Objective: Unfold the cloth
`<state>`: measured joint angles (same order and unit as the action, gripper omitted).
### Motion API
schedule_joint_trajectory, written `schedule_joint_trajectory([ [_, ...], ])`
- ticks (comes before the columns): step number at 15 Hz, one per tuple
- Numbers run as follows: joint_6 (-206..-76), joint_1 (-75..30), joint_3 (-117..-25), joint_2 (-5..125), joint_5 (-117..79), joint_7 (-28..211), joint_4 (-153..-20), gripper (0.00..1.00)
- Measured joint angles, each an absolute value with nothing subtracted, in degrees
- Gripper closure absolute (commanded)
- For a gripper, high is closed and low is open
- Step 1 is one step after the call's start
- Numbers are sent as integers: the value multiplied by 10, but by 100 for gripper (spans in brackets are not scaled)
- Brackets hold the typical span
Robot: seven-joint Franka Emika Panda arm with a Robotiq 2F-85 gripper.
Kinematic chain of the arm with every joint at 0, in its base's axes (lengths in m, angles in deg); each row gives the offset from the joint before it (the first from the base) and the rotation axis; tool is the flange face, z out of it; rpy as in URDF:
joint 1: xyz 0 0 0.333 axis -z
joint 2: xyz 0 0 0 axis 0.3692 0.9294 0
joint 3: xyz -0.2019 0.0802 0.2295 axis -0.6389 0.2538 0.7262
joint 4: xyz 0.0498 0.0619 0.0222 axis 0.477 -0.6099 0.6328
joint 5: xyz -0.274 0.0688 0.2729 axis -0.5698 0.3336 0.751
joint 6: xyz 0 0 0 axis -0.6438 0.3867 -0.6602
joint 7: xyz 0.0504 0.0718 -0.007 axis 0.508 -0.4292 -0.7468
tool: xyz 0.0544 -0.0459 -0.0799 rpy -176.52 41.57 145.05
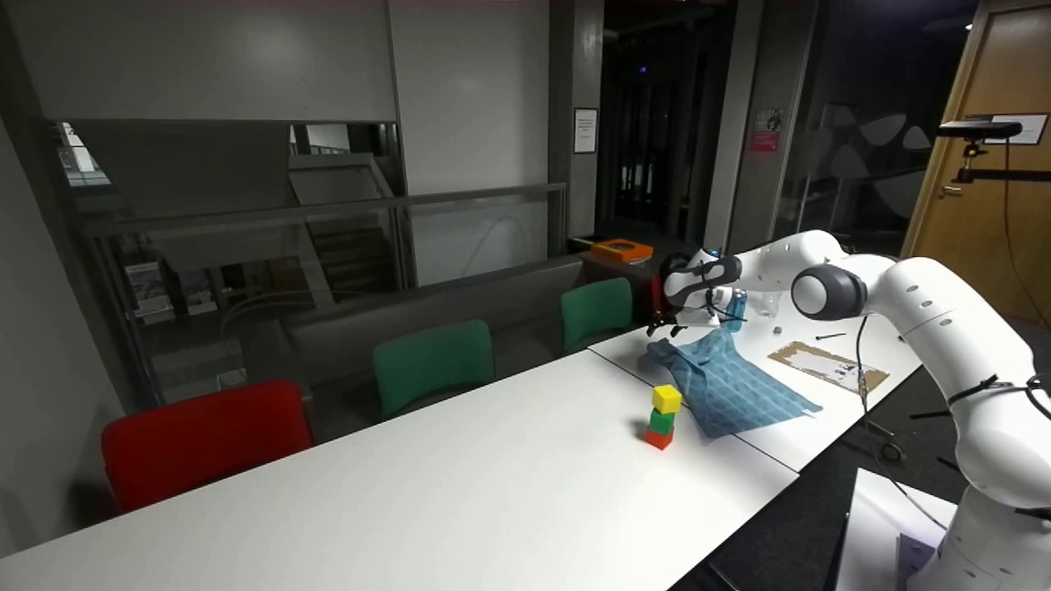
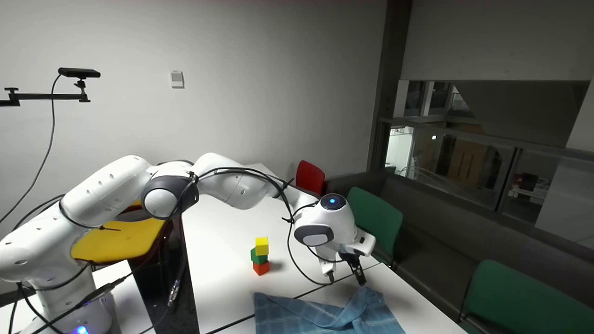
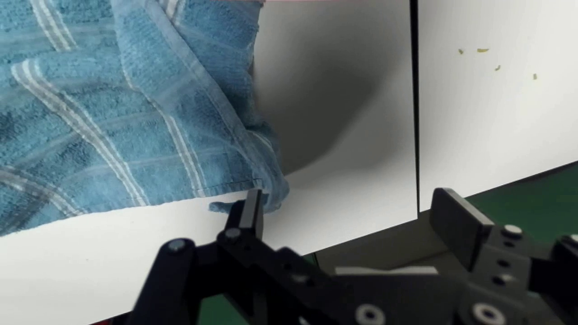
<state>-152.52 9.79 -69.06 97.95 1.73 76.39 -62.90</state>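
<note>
The blue checked cloth point(image 1: 731, 394) lies on the white table, partly spread and partly folded over. In the wrist view a fold of the cloth point(image 3: 194, 76) runs diagonally down to a bunched corner point(image 3: 273, 185). My gripper point(image 3: 347, 194) stands open, its fingers wide apart with nothing between them. Its left finger point(image 3: 253, 212) overlaps the bunched corner in that view; whether they touch I cannot tell. In an exterior view the gripper point(image 1: 663, 331) hovers by the cloth's far end. Only the upper part of the cloth point(image 2: 301, 313) shows in an exterior view, cut off by the frame's bottom.
A stack of yellow, green and red blocks point(image 1: 662, 420) stands close beside the cloth. Behind it are a blue bottle point(image 1: 736, 312) and a cardboard-edged sheet point(image 1: 829, 367). Green chairs point(image 1: 433, 361) line the table's far edge, and a seam point(image 3: 415, 113) crosses the table.
</note>
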Motion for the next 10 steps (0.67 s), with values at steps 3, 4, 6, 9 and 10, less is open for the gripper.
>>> schedule_joint_trajectory([
  [3,-1524,101,-698,1006,17,771,-605,26],
  [4,-1522,103,-698,1013,17,772,-597,32],
  [6,-1507,107,-698,1024,17,773,-581,47],
  [9,-1485,109,-698,1034,17,774,-556,72],
  [10,-1479,109,-698,1036,17,774,-549,79],
])
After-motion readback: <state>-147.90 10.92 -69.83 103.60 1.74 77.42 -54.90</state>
